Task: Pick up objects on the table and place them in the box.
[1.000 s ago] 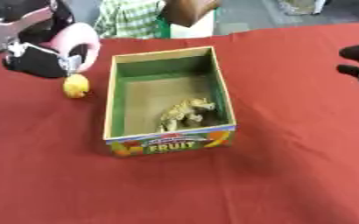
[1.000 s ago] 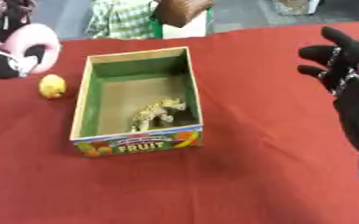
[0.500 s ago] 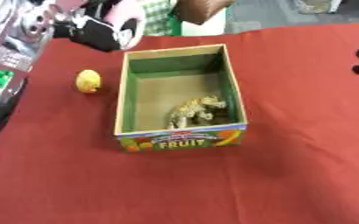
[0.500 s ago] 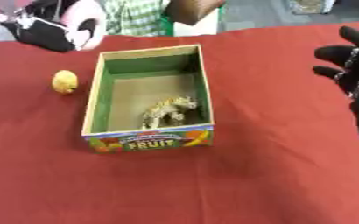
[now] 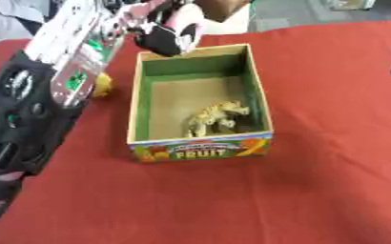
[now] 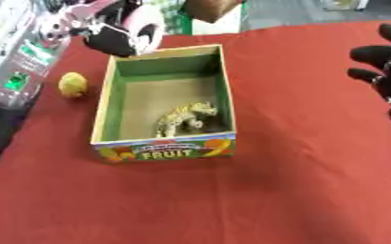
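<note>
Fingers of the left hand point(image 6: 115, 35) curl round a pink toy point(image 6: 145, 21), now carried to the box's point(image 6: 224, 95) far-left corner, ready to drop. Right hand point(image 6: 388, 62) idles open.

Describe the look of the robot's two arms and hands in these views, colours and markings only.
The left arm is bulky: black casing low down, then a silver-grey segment bearing a small green marking. Its left hand is black. The right hand shows at the right edge of the right eye view as all black, with small silvery glints along one finger. No cables can be made out.
</note>
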Controlling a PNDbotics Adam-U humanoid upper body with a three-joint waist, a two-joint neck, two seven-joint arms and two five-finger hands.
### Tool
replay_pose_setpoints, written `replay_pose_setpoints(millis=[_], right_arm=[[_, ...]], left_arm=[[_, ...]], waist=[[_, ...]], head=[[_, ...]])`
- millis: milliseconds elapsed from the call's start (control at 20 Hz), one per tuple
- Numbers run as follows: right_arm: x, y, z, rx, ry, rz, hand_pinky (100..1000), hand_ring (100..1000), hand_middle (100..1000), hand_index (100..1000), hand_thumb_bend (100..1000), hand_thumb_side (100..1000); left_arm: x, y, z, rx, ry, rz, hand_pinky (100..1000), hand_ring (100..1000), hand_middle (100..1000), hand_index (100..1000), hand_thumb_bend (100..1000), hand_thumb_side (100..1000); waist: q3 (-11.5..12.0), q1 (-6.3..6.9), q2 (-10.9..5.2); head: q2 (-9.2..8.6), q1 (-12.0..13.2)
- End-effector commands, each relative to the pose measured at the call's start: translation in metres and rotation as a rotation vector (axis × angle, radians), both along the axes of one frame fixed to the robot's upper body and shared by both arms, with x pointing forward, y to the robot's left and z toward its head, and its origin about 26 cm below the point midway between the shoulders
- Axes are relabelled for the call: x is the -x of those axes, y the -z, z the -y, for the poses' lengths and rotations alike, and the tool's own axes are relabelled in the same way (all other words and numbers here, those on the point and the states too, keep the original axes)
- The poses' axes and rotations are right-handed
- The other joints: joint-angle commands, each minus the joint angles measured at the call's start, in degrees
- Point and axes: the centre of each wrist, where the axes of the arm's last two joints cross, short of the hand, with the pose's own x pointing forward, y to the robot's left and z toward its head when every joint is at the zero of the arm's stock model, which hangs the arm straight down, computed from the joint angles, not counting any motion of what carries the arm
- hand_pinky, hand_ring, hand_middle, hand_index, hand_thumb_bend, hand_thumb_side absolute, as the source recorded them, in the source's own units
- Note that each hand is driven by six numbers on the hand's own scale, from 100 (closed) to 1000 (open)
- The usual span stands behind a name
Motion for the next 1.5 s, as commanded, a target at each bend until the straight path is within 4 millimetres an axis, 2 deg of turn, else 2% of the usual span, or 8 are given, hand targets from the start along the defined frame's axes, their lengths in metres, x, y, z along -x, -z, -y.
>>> replay_pose_setpoints(millis=[50, 450, 600, 850, 1100, 1250, 1350, 1500], right_arm=[[0.001, -0.009, 0.0, 0.024, -0.008, 0.03, 841, 881, 734, 964, 100, 1000], [0.001, -0.009, -0.001, 0.029, -0.01, 0.03, 842, 881, 734, 964, 100, 1000], [0.001, -0.009, -0.002, 0.03, -0.011, 0.03, 842, 881, 734, 964, 100, 1000], [0.001, -0.009, -0.001, 0.028, -0.008, 0.028, 843, 882, 734, 965, 100, 1000], [0.001, -0.009, 0.0, 0.028, -0.006, 0.032, 843, 881, 734, 964, 100, 1000], [0.001, -0.009, 0.0, 0.028, -0.002, 0.035, 843, 881, 734, 964, 100, 1000], [0.002, -0.009, 0.001, 0.027, 0.001, 0.037, 843, 881, 734, 964, 100, 1000], [0.002, -0.009, 0.002, 0.027, 0.008, 0.04, 843, 882, 734, 964, 100, 1000]], left_arm=[[-0.005, -0.003, 0.007, -0.012, -0.004, 0.03, 190, 383, 411, 524, 100, 294], [-0.024, 0.022, 0.021, -0.093, -0.052, -0.022, 256, 442, 466, 595, 100, 230], [-0.028, 0.03, 0.026, -0.147, -0.068, -0.044, 336, 515, 542, 695, 100, 199], [-0.033, 0.038, 0.025, -0.236, -0.1, -0.099, 485, 673, 709, 863, 100, 350], [-0.032, 0.036, 0.016, -0.267, -0.106, -0.162, 597, 804, 828, 965, 598, 771], [-0.029, 0.031, 0.007, -0.248, -0.102, -0.19, 617, 823, 844, 980, 726, 858], [-0.026, 0.026, 0.0, -0.222, -0.105, -0.191, 624, 829, 851, 984, 836, 985], [-0.02, 0.014, -0.01, -0.148, -0.104, -0.162, 626, 818, 843, 978, 896, 1000]], waist=[[-0.1, -0.12, -0.76], [-0.2, -0.22, -0.06], [-0.2, -0.28, -0.01], [-0.2, -0.21, -0.1], [-0.1, -0.2, -0.1], [0.1, -0.38, -0.02], [0.2, -0.51, 0.07], [0.4, -0.72, 0.27]], head=[[-1.07, 0.0], [-2.03, 0.2], [-2.11, 0.3], [-1.95, 0.0], [-1.25, -0.6], [-0.87, -0.9], [-0.84, -0.9], [-0.92, -1.0]])
